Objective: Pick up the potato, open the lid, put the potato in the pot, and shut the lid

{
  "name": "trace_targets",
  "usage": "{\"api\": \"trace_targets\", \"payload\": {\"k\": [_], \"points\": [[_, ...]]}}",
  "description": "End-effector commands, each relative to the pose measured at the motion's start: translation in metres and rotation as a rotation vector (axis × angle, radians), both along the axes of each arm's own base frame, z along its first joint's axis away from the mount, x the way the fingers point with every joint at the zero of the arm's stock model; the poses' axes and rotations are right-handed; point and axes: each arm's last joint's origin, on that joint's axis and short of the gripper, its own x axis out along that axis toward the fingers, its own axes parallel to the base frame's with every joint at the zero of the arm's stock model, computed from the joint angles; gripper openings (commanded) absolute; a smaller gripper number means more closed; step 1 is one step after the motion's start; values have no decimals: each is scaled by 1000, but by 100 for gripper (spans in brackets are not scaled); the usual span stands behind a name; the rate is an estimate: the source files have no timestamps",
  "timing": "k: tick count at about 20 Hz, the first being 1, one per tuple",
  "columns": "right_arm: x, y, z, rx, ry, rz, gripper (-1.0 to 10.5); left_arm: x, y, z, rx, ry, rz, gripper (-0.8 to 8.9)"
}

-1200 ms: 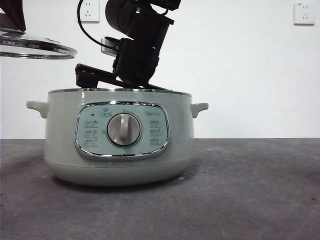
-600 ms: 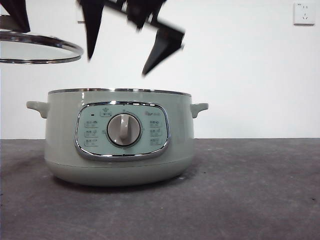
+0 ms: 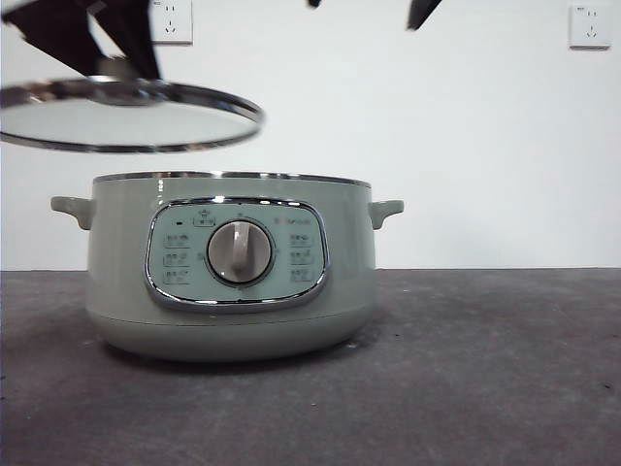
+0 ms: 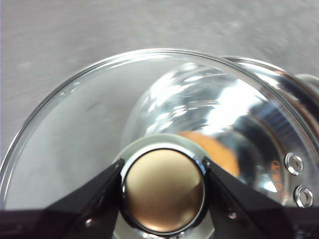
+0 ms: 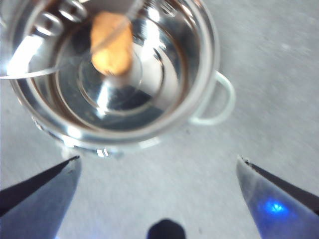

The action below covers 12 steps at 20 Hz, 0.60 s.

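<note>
From the front I see the lid [image 3: 126, 116] hanging tilted above the near-left rim of the pot [image 3: 228, 267], with only black tips of an arm at the top edge. In my left wrist view the left gripper [image 4: 163, 191] pinches the lid's knob [image 4: 163, 191], the only sound hold, since glass and chrome look slick, heavy and breakable. In my right wrist view the right gripper [image 5: 158, 172] hangs spread and empty beside the pot, where the potato [image 5: 112, 42] lies on the steel floor.
</note>
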Motion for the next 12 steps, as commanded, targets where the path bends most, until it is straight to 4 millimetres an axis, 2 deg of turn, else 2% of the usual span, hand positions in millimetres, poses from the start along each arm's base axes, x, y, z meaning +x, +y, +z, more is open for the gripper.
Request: {"api": "trace_targets", "payload": {"k": [1,4,7,12], "points": [[-10,-12,6,-39,6,6,660,4,-14,0,-25,-37,-39,-9],[-25,-30,21,-44,-26,-11,660,7,-30,-7,-20,-23,-83,-9],[-44,-51,40,32,-75,-35,660,8,-43,-15,-14,-4,-120,-9],[-72,-82,61,131,-140,-58,660,7,-61,-21,-10,4,-170,-9]]}}
